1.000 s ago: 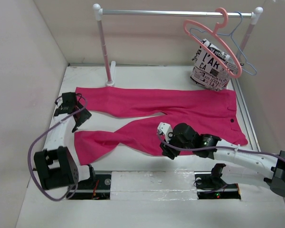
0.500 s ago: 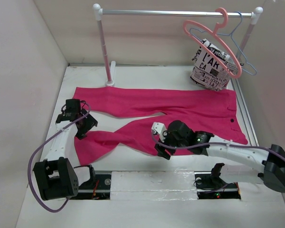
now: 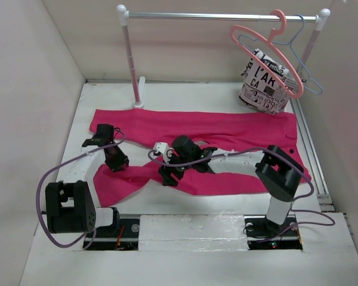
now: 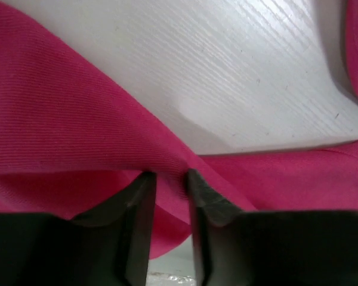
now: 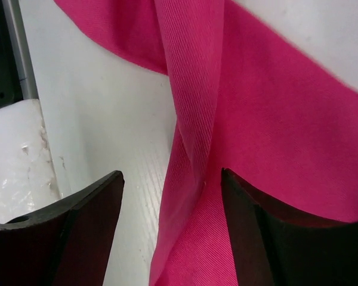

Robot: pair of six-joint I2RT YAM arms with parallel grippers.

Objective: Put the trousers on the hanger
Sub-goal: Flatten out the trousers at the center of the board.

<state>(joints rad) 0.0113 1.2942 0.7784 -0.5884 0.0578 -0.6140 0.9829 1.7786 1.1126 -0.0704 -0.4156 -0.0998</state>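
Since a second ago both arms have swung inward, so up top the right gripper point(image 3: 169, 176) sits on the near leg of the trousers point(image 3: 227, 128), close to the left gripper point(image 3: 116, 162). The hanger point(image 3: 283, 21) hangs way back on the rail point(image 3: 221, 16) by the white lettered garment point(image 3: 265, 83). Left wrist: fingers point(image 4: 137, 214) nearly closed, pinching a pink fold. Right wrist: fingers point(image 5: 77, 226) spread wide, straddling a ridge of fabric.

White table point(image 3: 185, 98), pale walls point(image 3: 185, 50), apparently even light.
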